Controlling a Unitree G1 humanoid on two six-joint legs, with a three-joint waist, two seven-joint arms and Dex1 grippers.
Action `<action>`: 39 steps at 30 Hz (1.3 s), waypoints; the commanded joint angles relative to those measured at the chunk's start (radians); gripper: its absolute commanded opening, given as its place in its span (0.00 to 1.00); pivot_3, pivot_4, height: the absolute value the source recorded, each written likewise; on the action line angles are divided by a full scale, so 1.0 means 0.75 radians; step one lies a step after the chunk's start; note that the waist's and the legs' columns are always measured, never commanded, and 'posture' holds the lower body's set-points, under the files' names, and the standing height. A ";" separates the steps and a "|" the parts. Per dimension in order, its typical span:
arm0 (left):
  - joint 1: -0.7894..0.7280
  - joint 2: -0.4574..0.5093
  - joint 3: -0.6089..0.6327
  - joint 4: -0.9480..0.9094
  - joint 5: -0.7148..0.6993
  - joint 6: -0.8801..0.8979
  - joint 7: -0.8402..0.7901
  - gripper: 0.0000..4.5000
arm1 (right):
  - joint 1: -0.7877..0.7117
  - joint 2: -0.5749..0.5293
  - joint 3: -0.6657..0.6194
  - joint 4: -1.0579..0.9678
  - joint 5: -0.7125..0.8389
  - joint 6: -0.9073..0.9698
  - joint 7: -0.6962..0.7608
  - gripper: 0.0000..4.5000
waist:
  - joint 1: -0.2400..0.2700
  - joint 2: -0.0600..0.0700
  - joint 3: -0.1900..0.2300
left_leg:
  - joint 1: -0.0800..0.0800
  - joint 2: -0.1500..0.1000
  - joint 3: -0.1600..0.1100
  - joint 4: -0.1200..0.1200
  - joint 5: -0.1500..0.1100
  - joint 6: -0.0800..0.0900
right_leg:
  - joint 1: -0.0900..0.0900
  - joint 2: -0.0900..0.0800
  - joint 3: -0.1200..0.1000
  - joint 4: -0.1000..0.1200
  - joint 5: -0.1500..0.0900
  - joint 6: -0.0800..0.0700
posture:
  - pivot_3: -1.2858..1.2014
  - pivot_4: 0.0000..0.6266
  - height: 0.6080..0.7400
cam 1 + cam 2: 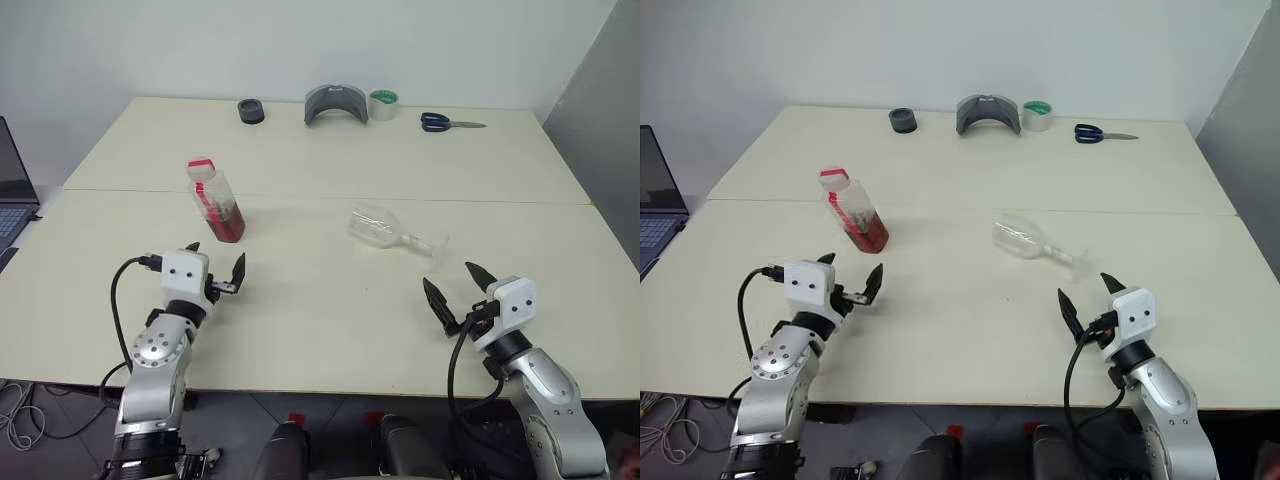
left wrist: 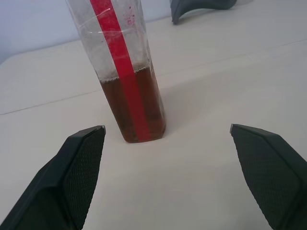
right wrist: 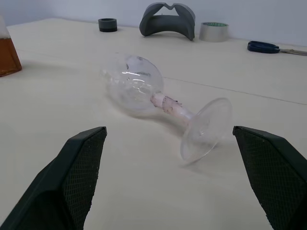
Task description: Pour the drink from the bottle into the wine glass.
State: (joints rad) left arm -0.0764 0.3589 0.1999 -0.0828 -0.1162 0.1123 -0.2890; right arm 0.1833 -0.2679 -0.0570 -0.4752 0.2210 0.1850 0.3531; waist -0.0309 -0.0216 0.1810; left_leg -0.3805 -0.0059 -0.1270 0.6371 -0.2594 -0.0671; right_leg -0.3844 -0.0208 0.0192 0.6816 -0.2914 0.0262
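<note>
— Starting nearest: both tools hover over the cream counter point(image 1: 330, 330), the left tool point(image 1: 215, 268) and right tool point(image 1: 452, 288) each with black fingers spread wide, holding nothing.

— And the task things?

— Just beyond the left tool stands the small clear plastic bottle point(image 1: 216, 201), red label strip, cap on, reddish-brown drink point(image 2: 136, 108) filling its lower half. Ahead of the right tool the clear stemmed wine glass point(image 1: 385, 228) lies on its side — foot toward the tool.

— Handling?

— Glass: fragile, slippery, likely to roll; take the stem. Bottle: light, squeezable; grip mid-body.
</note>
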 commanded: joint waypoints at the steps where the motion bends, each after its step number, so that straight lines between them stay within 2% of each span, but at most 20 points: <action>1: -0.019 0.016 -0.001 -0.048 -0.023 -0.027 -0.031 1.00 | -0.003 -0.009 -0.021 -0.046 0.014 -0.006 -0.003 1.00 | 0.000 0.000 0.000 | 0.000 0.000 0.000 0.000 0.000 0.000 | 0.000 0.000 0.000 0.000 0.000 0.000 | 0.52 0.24 1.00; 15: -0.010 0.018 -0.001 -0.042 0.019 -0.016 -0.018 1.00 | -0.009 -0.020 -0.007 -0.023 0.011 -0.018 0.019 1.00 | 0.000 0.000 0.000 | 0.000 0.000 0.000 0.000 0.000 0.000 | 0.000 0.000 0.000 0.000 0.000 0.000 | 0.52 0.24 1.00; 27: -0.031 0.033 0.004 -0.024 -0.004 0.003 -0.033 1.00 | -0.032 -0.147 0.012 -0.008 0.049 -0.037 0.196 1.00 | 0.000 0.000 0.000 | 0.000 0.000 0.000 0.000 0.000 0.000 | 0.000 0.000 0.000 0.000 0.000 0.000 | 0.52 0.24 1.00; 33: -0.040 0.012 0.052 -0.030 -0.111 0.035 -0.056 1.00 | -0.119 -0.261 0.045 -0.137 0.176 0.131 0.311 1.00 | -0.001 0.000 0.000 | 0.000 0.000 0.000 0.000 0.000 0.000 | 0.000 0.000 0.000 0.000 0.000 0.000 | 0.52 0.24 1.00; 39: -0.133 0.018 0.101 0.033 -0.176 0.140 -0.020 1.00 | -0.319 -0.417 0.016 -0.248 0.465 0.432 0.414 1.00 | 0.000 0.000 0.000 | -0.001 0.000 -0.002 0.003 0.000 0.000 | 0.002 0.000 -0.003 0.000 0.000 0.000 | 0.52 0.24 1.00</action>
State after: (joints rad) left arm -0.1655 0.3650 0.2518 -0.0566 -0.2310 0.2080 -0.3135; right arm -0.0405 -0.5661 -0.0220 -0.6237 0.5149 0.4654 0.6464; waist -0.0306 -0.0219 0.1809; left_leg -0.3810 -0.0064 -0.1290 0.6390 -0.2595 -0.0668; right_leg -0.3828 -0.0205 0.0172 0.6813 -0.2914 0.0262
